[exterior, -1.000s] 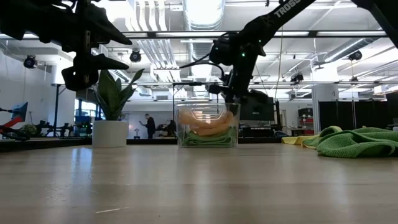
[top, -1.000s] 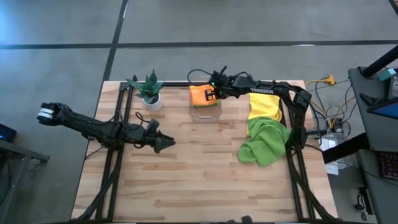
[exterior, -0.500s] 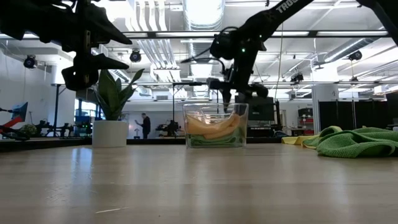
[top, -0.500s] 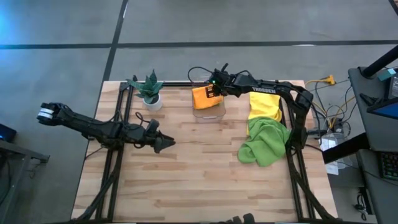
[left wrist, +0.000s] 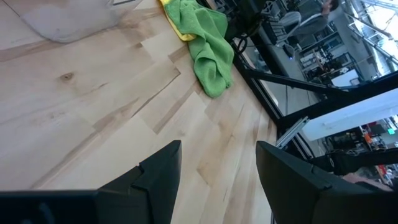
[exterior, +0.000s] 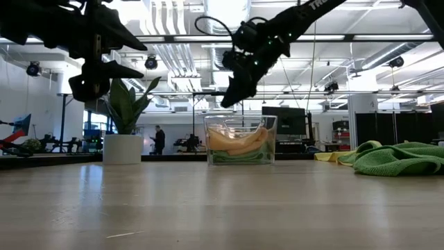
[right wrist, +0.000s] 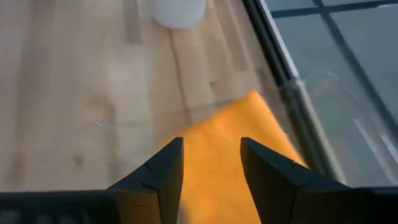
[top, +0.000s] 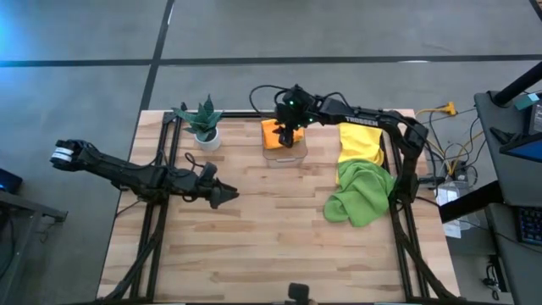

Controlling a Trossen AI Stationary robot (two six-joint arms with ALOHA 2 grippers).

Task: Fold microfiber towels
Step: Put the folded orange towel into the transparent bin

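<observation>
A folded orange towel (top: 270, 130) lies in the clear bin (exterior: 270, 142) at the far middle of the table, on top of a folded green towel (exterior: 239, 157). My right gripper (exterior: 227, 103) hangs open just above the bin, clear of the orange towel (right wrist: 231, 163). A yellow towel (top: 360, 146) lies flat at the far right. A crumpled lime green towel (top: 360, 195) lies on the table, over the yellow towel's near edge. My left gripper (top: 230, 196) waits open above the table's left middle, holding nothing.
A small potted plant (top: 204, 125) in a white pot stands left of the bin. Black frame rails (top: 161, 237) run along the table's left and right sides. Bare wood (top: 279, 246) spreads across the near half. Cables (top: 445, 157) hang off the right edge.
My right gripper has opened and let go of the orange towel, which now lies in the bin. The gripper has then risen above the bin and swung a little toward the table's left. The bin has slid slightly toward the right.
</observation>
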